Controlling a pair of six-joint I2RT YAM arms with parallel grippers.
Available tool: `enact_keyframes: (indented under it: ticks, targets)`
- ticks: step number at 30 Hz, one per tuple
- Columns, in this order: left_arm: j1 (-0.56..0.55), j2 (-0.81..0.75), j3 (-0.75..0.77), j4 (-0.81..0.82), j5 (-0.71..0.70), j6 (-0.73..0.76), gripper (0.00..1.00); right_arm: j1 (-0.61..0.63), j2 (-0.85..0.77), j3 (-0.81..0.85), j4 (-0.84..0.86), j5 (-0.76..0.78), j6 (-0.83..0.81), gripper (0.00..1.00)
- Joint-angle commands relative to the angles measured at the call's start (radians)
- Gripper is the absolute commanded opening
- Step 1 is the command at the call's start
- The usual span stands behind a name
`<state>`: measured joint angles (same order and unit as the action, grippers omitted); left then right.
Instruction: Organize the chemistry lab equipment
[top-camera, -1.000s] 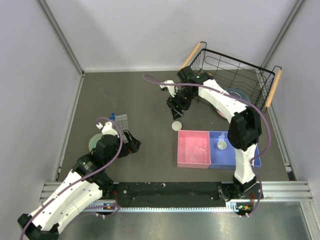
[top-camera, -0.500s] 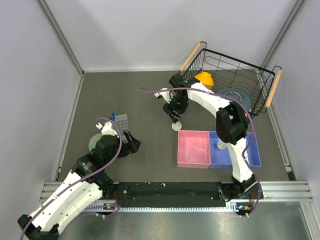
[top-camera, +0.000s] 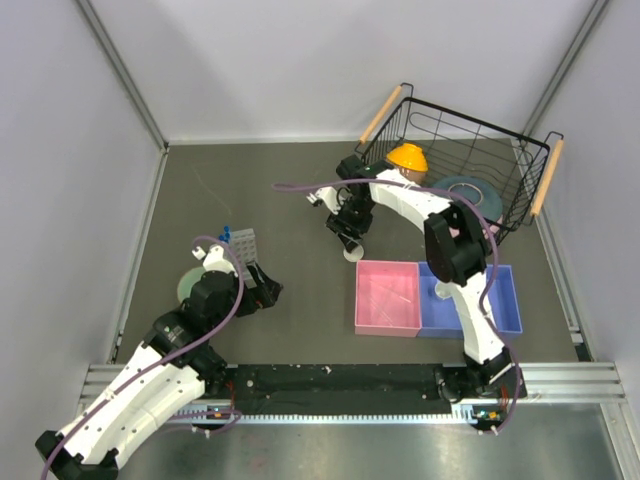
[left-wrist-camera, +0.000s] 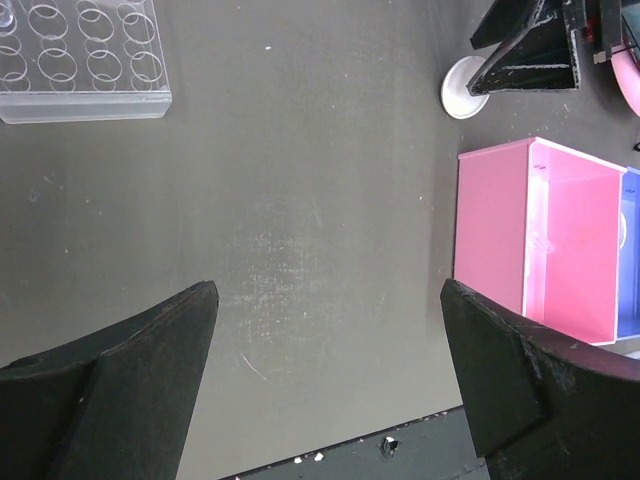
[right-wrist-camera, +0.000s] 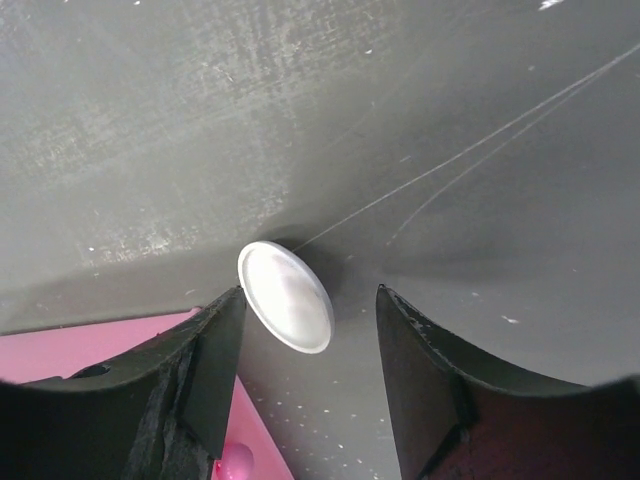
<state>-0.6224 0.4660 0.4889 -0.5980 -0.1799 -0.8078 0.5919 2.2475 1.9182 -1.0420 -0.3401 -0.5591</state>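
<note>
- Pale, plain walls (top-camera: 60, 150) close you in on three sides; the table (top-camera: 250, 190) is dark grey, scuffed and crossed by thin scratches.
- A green bowl (top-camera: 186, 285) sits far left, beside your left arm.
- The clear tube rack (top-camera: 243, 243) stands just behind it, with a blue-capped tube (top-camera: 227, 231) at its far corner.
- Your left gripper (left-wrist-camera: 330, 380) hangs over bare table, spread wide, nothing in it.
- At mid-table a white dish (right-wrist-camera: 285, 297) lies between the jaws of your right gripper (right-wrist-camera: 310, 300). They are parted, with a gap on one side.
- A pink tray (top-camera: 388, 298) touches a blue tray (top-camera: 500, 305).
- The wire basket (top-camera: 500, 140) at the far right holds an orange bowl (top-camera: 408, 156) and a teal plate (top-camera: 468, 186).
</note>
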Motion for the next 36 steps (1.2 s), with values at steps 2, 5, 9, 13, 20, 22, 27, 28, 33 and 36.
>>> enact_keyframes:
  ticks: [2,5,9,13,20,22,27,28,33,36]
  targets:
    - [0.006,-0.012,-0.004,0.026,0.003,0.015,0.99,0.009,0.018,0.005,-0.012,-0.065,-0.025,0.51]
    - [0.006,-0.009,-0.003,0.027,0.003,0.015,0.99,0.008,0.017,-0.002,-0.013,-0.073,-0.027,0.44]
    - [0.004,-0.007,-0.001,0.029,0.005,0.015,0.99,0.009,0.015,-0.010,-0.013,-0.079,-0.030,0.32]
    - [0.004,-0.009,0.002,0.027,0.005,0.015,0.99,0.008,0.012,-0.012,-0.015,-0.082,-0.032,0.18]
    - [0.004,-0.015,0.002,0.023,0.005,0.015,0.99,0.008,-0.003,-0.010,-0.012,-0.082,-0.030,0.02]
    - [0.006,-0.017,0.002,0.021,0.005,0.015,0.99,0.008,-0.011,-0.008,-0.013,-0.083,-0.028,0.01]
    - [0.006,-0.023,0.004,0.020,0.003,0.015,0.99,0.008,-0.049,-0.005,-0.013,-0.092,-0.024,0.00]
    - [0.004,-0.024,0.004,0.018,0.003,0.013,0.99,0.008,-0.057,-0.005,-0.012,-0.092,-0.024,0.00]
    - [0.006,-0.027,0.008,0.017,0.003,0.015,0.99,0.005,-0.115,-0.005,-0.015,-0.114,-0.022,0.00]
    - [0.006,-0.027,0.011,0.015,0.002,0.015,0.99,-0.001,-0.155,-0.008,-0.013,-0.134,-0.022,0.00]
